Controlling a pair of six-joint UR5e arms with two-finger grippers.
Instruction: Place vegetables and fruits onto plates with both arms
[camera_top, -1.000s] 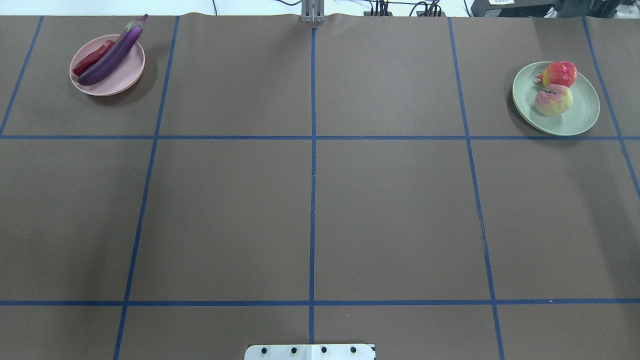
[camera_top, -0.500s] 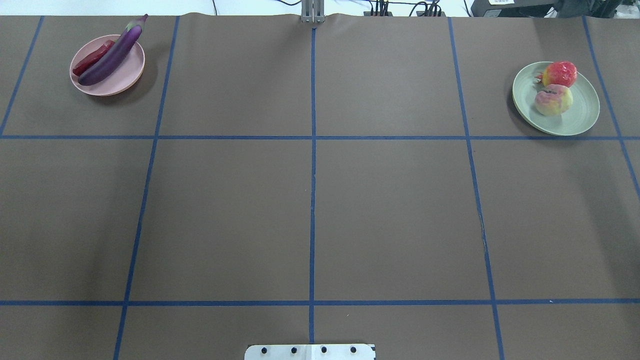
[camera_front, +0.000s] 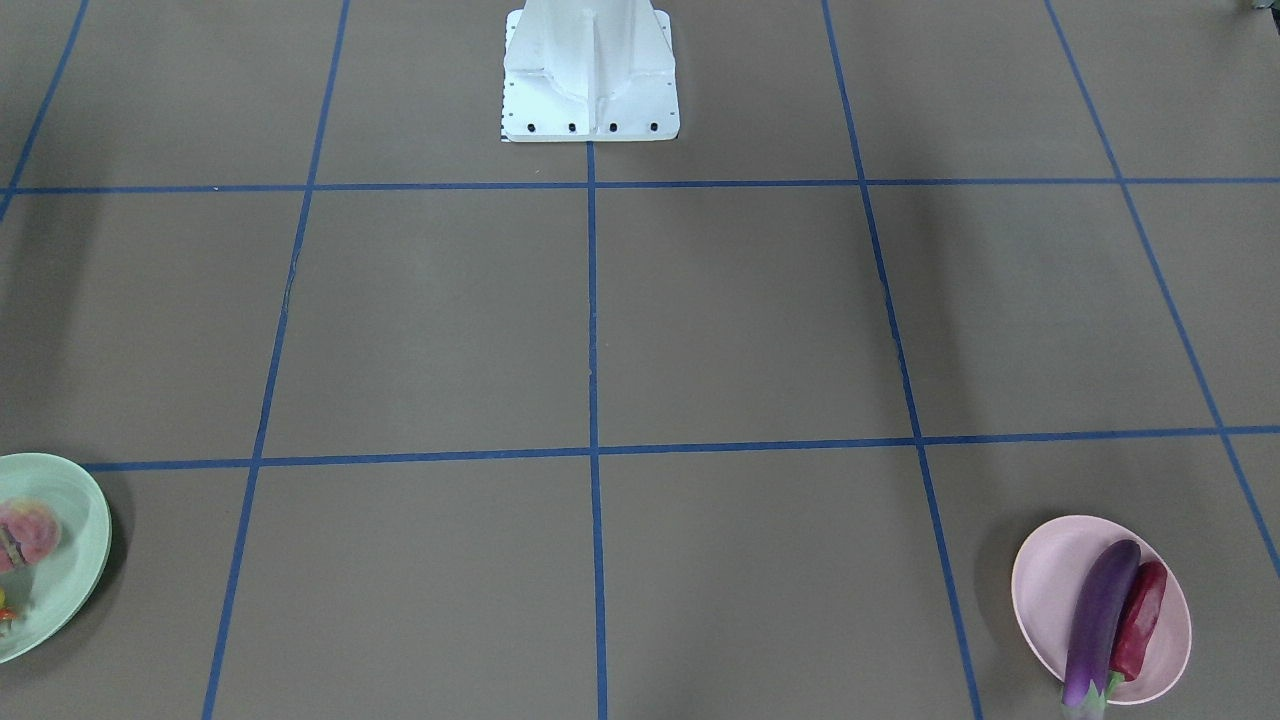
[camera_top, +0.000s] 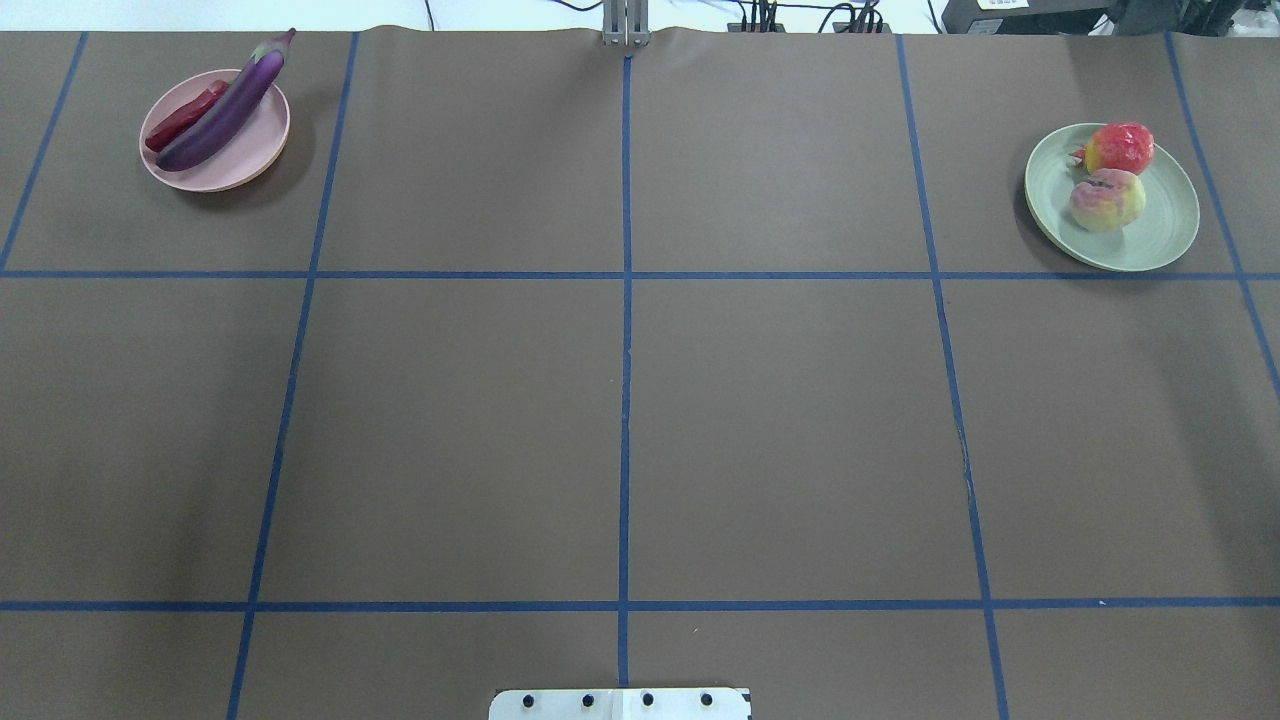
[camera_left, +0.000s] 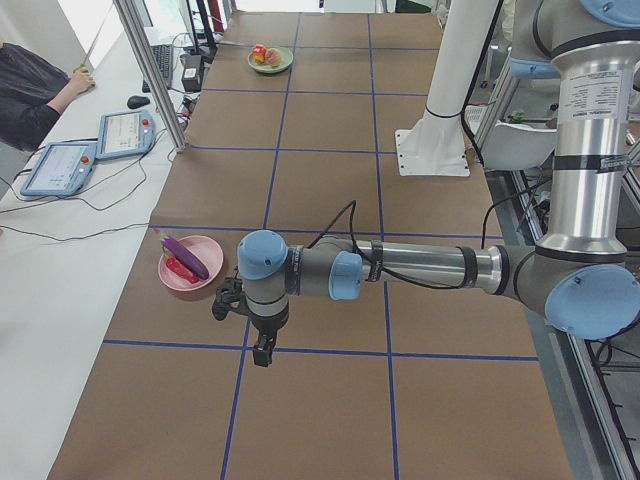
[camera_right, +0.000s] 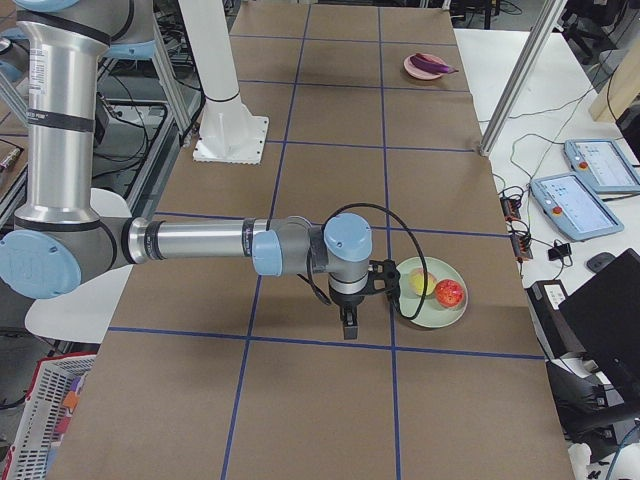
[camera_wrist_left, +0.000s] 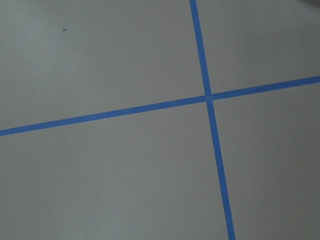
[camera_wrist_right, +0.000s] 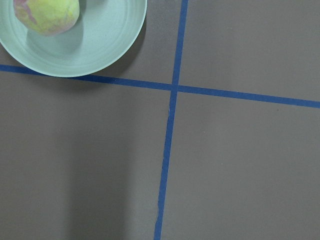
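Nearest the robot, the white base block (camera_top: 620, 703) sits at the near edge of the table (camera_top: 800, 430), on the centre line of the blue tape (camera_top: 625, 400) grid that divides the brown surface. From there the 2 arms stretch out low over the table. The left arm (camera_left: 420, 268) reaches toward its own end, and the left gripper (camera_left: 262, 356) points straight down above a tape line, near the pink plate (camera_top: 250, 155) but apart from it. Only a side view shows it, so I cannot tell whether its jaws are spread or pressed together. Its wrist camera sees bare surface and 1 tape crossing. The right arm (camera_right: 200, 242) lies the same way on the other side, with the right gripper (camera_right: 349, 328) pointing down just beside the mint green plate (camera_top: 1150, 240); its jaw state cannot be told either. Farther out, in the far left square, the pink plate carries the eggplant (camera_top: 222, 103), lying diagonally with its stem end past the far rim. The chili pepper (camera_top: 183, 117) lies alongside, touching it on the outer side. In the far right square the mint green plate holds 2 fruits, the pale yellow-pink fruit (camera_top: 1107, 199) nearer and the red-orange fruit (camera_top: 1120, 147) just behind it at the far rim. Beyond the table's far edge, on a white bench, lie 2 tablets (camera_left: 122, 133), and a person's arm (camera_left: 45, 100) rests there.
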